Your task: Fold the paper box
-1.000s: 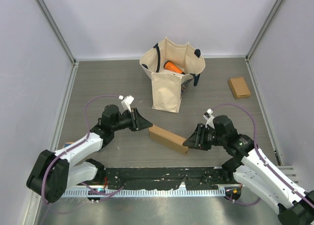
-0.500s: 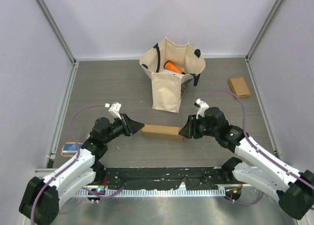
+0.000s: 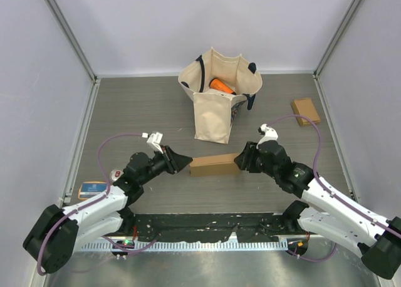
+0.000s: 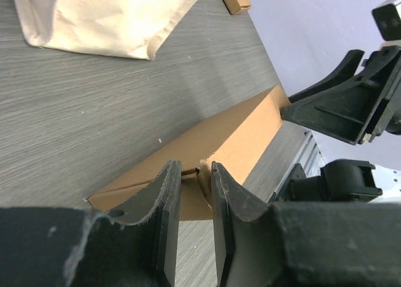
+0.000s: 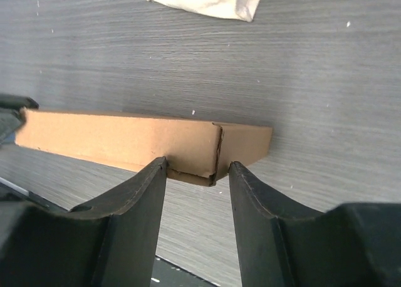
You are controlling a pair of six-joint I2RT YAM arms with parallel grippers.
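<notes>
Top view: both ends of long brown cardboard box point(image 3: 214, 164) covered by left gripper point(image 3: 187, 163) and right gripper point(image 3: 239, 161). Half buried in cream canvas bag point(image 3: 213, 114), orange object point(image 3: 220, 85); kind unreadable. Too small to identify: blue-labelled flat item point(image 3: 93, 188) at left edge of grey table point(image 3: 138, 105). Right wrist view: bag cropped by top edge; finger contact with box undecidable.

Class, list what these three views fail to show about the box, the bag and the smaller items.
- Top view: the ends of the paper box, covered by the left gripper and right gripper.
- Top view: the orange object in the tote bag, mostly behind the bag's wall; unidentifiable.
- Top view: the small blue item, too small to read.
- Left wrist view: the box's near end, behind the fingers.
</notes>
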